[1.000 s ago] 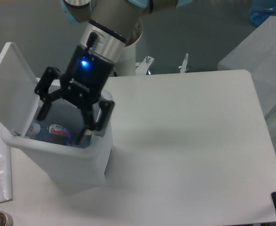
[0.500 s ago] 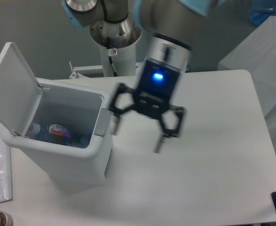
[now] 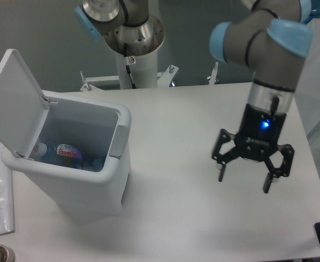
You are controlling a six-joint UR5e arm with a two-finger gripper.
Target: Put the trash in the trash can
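Pale grey-white plastic, my trash can (image 3: 72, 183) stands at the table's (image 3: 203, 218) left side, lid (image 3: 12, 103) tipped up and back. Inside lies the clear bottle (image 3: 61, 154), its blue-printed label showing a red mark; the cup cannot be made out. Well to the right, my gripper (image 3: 242, 184) hangs over the white tabletop with fingers spread wide, holding and touching nothing, a blue light glowing on its body.
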